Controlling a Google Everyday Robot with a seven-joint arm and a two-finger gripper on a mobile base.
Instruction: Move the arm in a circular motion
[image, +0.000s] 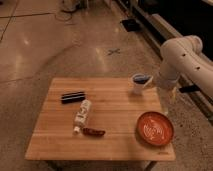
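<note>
The arm (182, 52) is large and white, made of thick rounded segments with small dark dots. It reaches in from the right edge, bends at a rounded elbow and points down over the table's far right corner. My gripper (169, 96) hangs at its lower end, just off the table's right edge and right of a white-rimmed cup (140, 82). I cannot tell whether it touches the cup.
A wooden table (55, 142) holds a black flat box (73, 96), a white bottle (82, 114) lying on its side, a dark red pepper-like thing (93, 132) and an orange plate (155, 128). Speckled floor lies behind, with a dark ledge at the right.
</note>
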